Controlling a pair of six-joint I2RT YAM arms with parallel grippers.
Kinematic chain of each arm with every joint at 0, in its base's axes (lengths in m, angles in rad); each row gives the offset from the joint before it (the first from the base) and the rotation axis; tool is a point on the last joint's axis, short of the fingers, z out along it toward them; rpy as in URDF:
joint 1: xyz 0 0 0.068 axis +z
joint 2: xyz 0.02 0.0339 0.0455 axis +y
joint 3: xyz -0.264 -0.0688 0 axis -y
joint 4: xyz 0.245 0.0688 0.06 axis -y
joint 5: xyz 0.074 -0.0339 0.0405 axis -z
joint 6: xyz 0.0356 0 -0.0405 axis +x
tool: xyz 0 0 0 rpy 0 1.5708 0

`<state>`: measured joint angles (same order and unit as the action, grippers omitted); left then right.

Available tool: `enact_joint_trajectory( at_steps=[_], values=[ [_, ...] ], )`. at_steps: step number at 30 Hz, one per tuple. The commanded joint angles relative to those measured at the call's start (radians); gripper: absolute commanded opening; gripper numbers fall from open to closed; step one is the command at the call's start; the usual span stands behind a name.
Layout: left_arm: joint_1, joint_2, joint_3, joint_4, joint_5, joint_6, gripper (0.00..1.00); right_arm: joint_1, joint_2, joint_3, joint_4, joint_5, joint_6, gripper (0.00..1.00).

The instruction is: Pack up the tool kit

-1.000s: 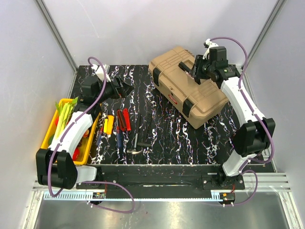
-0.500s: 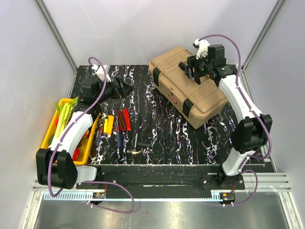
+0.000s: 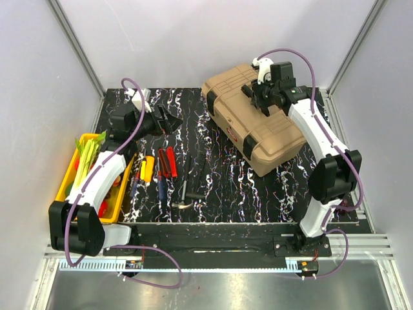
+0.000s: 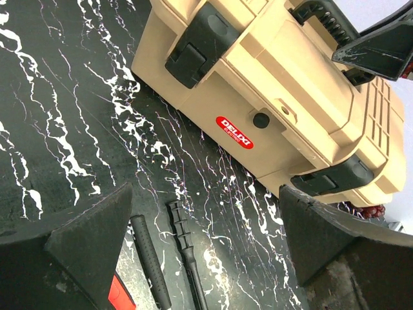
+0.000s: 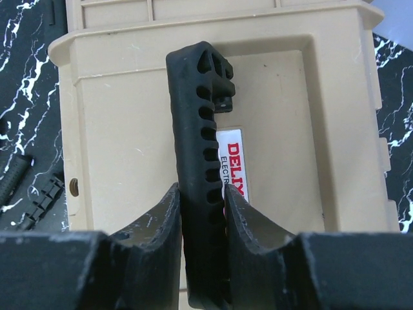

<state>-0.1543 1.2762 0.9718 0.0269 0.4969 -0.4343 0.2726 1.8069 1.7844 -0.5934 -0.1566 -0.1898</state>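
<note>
The tan toolbox (image 3: 255,126) lies closed at the back right of the table, lid down and black latches (image 3: 213,101) shut. My right gripper (image 3: 256,93) is shut on its black top handle (image 5: 201,148), which stands raised between my fingers in the right wrist view. The toolbox also shows in the upper right of the left wrist view (image 4: 271,97). My left gripper (image 3: 169,118) is open and empty above the table's back left. Red-, orange- and blue-handled hand tools (image 3: 159,169) lie on the table left of centre. Two black tool handles (image 4: 168,258) lie below my left gripper.
A yellow tray (image 3: 68,184) with green and red vegetables sits at the left edge, beside my left arm. The black marbled table (image 3: 226,181) shows between the hand tools and the toolbox. White walls close in the back and sides.
My right gripper has moved left with the handle in it, and the toolbox has slid and turned a little to the left. The left arm has not moved.
</note>
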Motion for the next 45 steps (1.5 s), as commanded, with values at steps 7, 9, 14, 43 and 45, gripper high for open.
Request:
enact_joint_trajectory(
  at_steps=[7,9,14,43,45],
  values=[
    [-0.016,-0.052,-0.061,0.039,-0.072,-0.041,0.99,0.046,-0.038,0.072,0.041,0.268,0.43,0.0],
    [-0.019,-0.054,-0.071,0.047,-0.073,-0.056,0.99,0.048,-0.035,0.069,0.044,0.317,0.479,0.0],
    [-0.028,-0.058,-0.093,0.064,-0.09,-0.093,0.99,0.051,-0.026,0.05,0.05,0.336,0.516,0.01],
    [-0.14,-0.089,-0.393,0.515,-0.099,-0.549,0.99,0.051,-0.486,-0.227,-0.086,0.003,0.428,0.9],
    [-0.189,-0.046,-0.412,0.624,-0.121,-0.589,0.99,0.051,-0.523,-0.275,-0.091,-0.043,0.432,0.9]
  ],
)
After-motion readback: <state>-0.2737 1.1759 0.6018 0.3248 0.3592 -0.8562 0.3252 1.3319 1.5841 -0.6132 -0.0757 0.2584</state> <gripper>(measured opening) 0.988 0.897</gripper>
